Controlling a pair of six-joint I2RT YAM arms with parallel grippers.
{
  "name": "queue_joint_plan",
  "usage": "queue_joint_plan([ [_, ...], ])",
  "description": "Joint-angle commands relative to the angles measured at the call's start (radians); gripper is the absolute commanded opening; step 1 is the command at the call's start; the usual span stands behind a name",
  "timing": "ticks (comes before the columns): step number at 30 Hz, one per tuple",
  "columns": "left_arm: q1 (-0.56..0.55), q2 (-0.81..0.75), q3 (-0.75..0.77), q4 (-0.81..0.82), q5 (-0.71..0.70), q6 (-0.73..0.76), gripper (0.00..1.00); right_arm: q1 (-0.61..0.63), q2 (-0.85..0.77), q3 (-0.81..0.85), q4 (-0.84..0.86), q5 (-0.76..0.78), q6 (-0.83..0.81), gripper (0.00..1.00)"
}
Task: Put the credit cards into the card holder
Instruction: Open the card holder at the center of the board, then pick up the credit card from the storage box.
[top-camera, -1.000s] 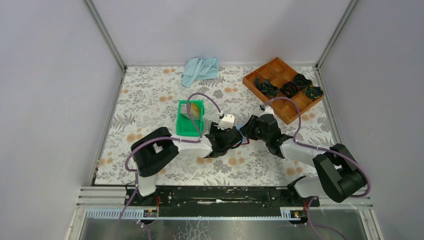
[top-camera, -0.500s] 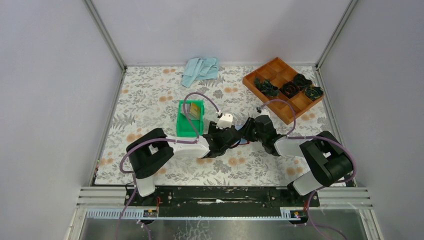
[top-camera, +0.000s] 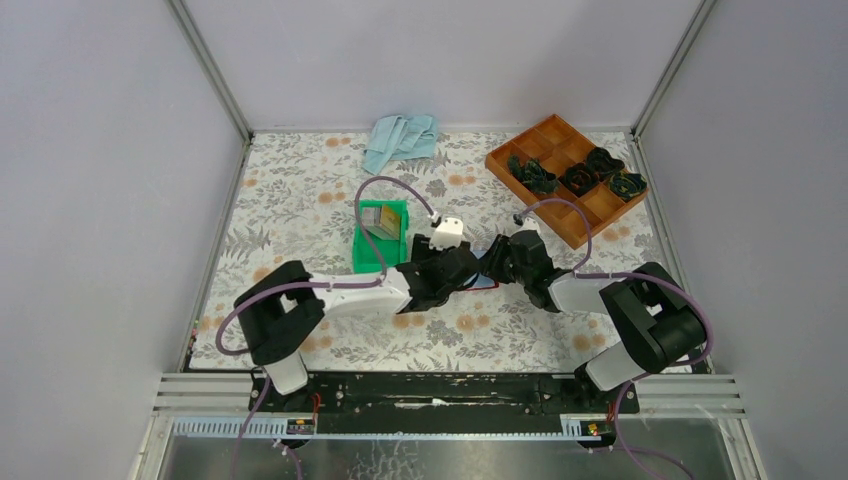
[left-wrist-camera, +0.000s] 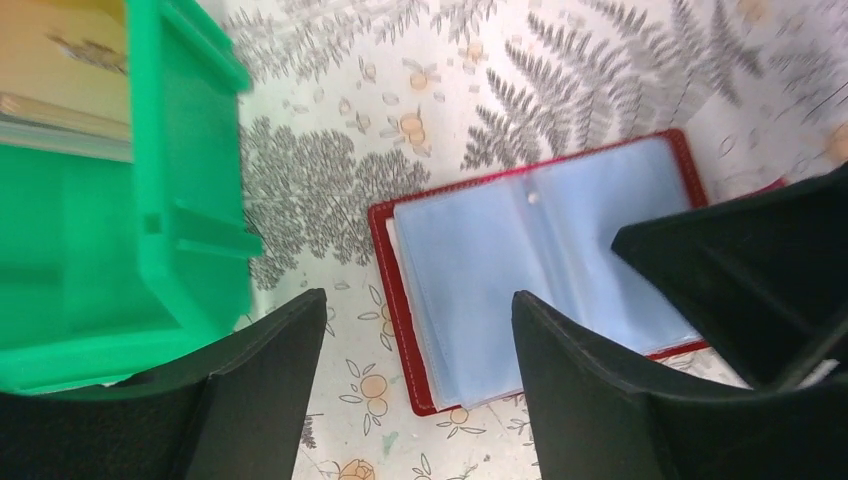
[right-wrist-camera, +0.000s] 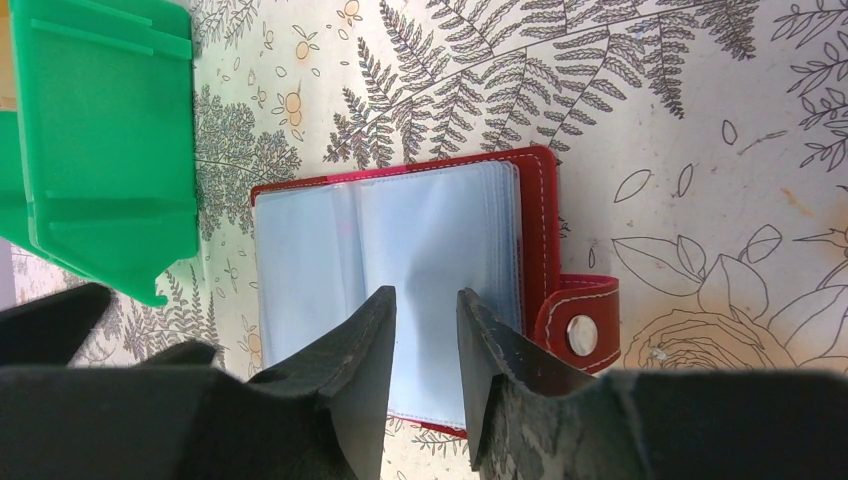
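Left end effector (left-wrist-camera: 418, 302): spread, above open card holder (left-wrist-camera: 480, 265) | right end effector (right-wrist-camera: 425, 297): narrowly parted, over its pages

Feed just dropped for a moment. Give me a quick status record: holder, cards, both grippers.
holder: lying open, inside facing up, beside the bin
cards: in the bin; none held
left gripper: open, empty, above the holder's bin-side edge
right gripper: fingers slightly apart, tips over the open holder; grip unclear
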Motion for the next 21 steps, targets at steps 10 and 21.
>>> queue_joint_plan([
  [10,0.201,-0.245,0.154,-0.227,-0.017,0.059,0.86,0.005,-0.039,0.017,-0.041,0.006,-0.042,0.37],
  [21,0.527,-0.202,0.250,-0.272,0.273,0.112,0.80,0.004,-0.027,0.033,-0.025,-0.027,-0.042,0.37],
])
